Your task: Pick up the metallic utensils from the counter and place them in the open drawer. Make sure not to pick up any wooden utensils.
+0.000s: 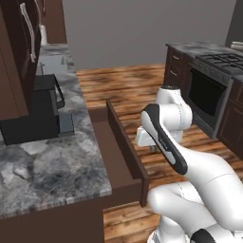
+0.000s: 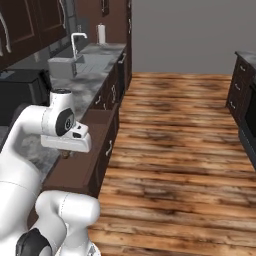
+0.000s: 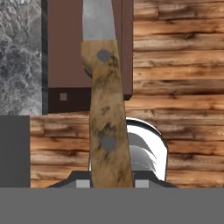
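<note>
The wood-handled knife with two rivets and a grey steel blade (image 3: 106,113) sits between my fingertips and runs past the hand view's top edge, its blade tip cut off.

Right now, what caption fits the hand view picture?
End effector holding a wooden-handled knife above the open drawer.

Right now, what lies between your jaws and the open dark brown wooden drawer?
The riveted wooden-handled, steel-bladed knife held in the jaws, its blade pointing over the drawer, in the hand view.
</note>
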